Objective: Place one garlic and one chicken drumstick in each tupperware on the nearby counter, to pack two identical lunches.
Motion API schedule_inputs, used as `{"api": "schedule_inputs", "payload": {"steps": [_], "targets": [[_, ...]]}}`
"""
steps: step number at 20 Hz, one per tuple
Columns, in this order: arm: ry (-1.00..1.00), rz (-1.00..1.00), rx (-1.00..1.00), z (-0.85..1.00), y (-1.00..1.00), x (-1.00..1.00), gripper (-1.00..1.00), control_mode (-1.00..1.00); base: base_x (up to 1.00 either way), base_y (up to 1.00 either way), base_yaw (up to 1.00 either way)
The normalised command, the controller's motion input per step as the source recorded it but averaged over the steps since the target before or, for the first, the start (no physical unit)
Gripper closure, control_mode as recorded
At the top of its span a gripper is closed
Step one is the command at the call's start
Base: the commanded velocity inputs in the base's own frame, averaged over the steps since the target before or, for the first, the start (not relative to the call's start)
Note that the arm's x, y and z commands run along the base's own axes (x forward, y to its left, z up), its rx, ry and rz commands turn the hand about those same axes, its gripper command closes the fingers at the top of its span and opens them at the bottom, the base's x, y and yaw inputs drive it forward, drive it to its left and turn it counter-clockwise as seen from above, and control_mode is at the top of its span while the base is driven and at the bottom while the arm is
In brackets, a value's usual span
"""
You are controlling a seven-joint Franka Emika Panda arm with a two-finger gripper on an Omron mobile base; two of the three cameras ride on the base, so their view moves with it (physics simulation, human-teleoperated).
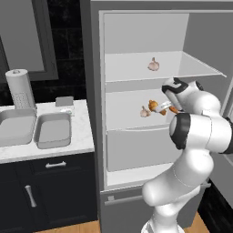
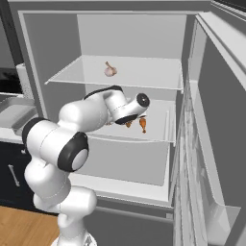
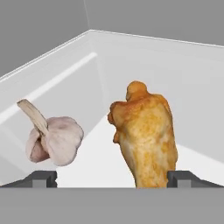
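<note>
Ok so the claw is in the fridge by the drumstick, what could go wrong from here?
1. On the middle shelf a garlic lies close beside the chicken drumstick. The open claw spans toward both, so one finger could nudge or trap the garlic.
2. The drumstick sits nearer one finger, so closing could push it sideways rather than grip it.

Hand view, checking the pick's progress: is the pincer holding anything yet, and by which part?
Nothing is held. The pincer is open, its tips either side of the golden-brown chicken drumstick on the fridge shelf.
</note>
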Motion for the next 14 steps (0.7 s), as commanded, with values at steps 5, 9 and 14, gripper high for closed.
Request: {"api": "schedule_inputs", "payload": {"steps": [5,9,14], "targets": [[0.00,0.00,0.01,0.00,-0.13,0.20,-1.00,-1.00,0.00,0.00,0.00],[0.00,0.00,0.01,0.00,-0.11,0.12,-1.00,-1.00,0.00,0.00,0.00],[0.09,0.00,0.01,-0.11,-0.08,0.13,-1.00,-1.00,0.00,0.00,0.00]]}}
